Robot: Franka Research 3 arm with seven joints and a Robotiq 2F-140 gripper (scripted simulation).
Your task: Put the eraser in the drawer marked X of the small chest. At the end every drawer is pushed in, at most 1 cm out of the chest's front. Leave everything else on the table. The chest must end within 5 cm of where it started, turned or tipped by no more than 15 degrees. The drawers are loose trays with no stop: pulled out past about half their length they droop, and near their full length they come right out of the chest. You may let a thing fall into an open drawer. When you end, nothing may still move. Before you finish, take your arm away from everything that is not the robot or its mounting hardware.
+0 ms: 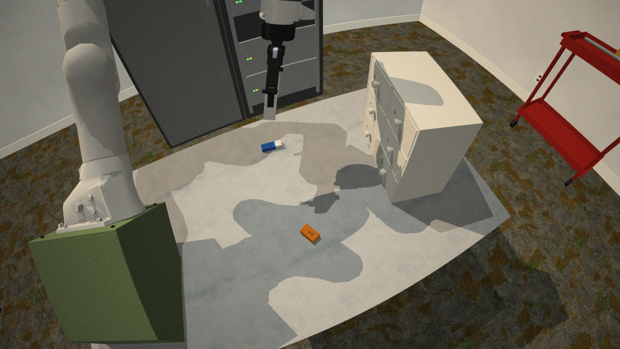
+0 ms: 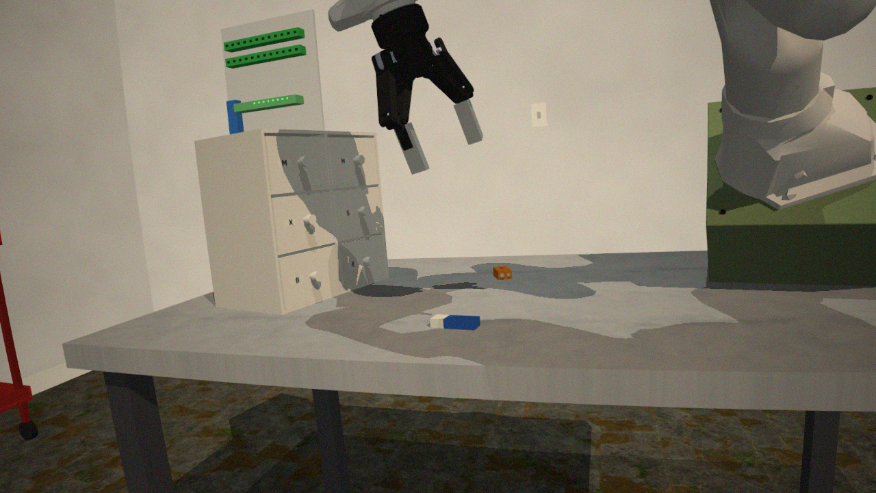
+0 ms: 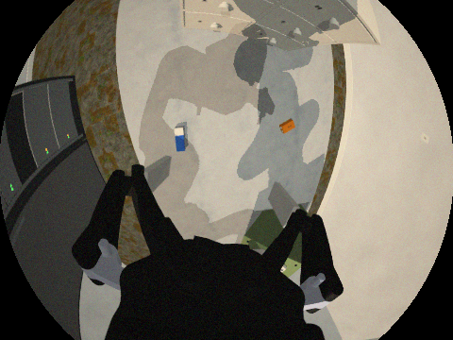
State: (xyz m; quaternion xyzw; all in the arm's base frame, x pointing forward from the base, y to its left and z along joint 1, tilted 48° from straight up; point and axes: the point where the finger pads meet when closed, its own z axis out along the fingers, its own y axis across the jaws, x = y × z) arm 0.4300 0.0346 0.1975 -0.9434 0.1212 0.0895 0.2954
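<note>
Leftmost, from the exterior view: a red cart [image 2: 8, 343] at the frame edge, then the grey table [image 2: 256, 358]. On its left part stands the small cream chest [image 2: 235, 214], upright, six drawers in two columns, all fronts flush as far as can be seen. Letters on the fronts; the drawer marked X [image 2: 302, 224] is middle row, left column, knob in place, shut. Behind the chest, a pale board with green strips [image 2: 264, 38] against the wall. Above and just right of the chest's top corner hangs the gripper [image 2: 443, 146], high over the table, tilted, jaws spread to their full width, nothing between the fingers [image 2: 417, 156]. Below it, near the table's front edge, lies the eraser [image 2: 454, 321], blue with a white end, flat, well apart from the chest. Farther back, an orange block [image 2: 501, 272], alone, apart from the eraser. Far right, the arm's pale base on a green pedestal [image 2: 790, 251]. Top view: a dark server rack [image 1: 284, 65] stands on the floor past the table.
</note>
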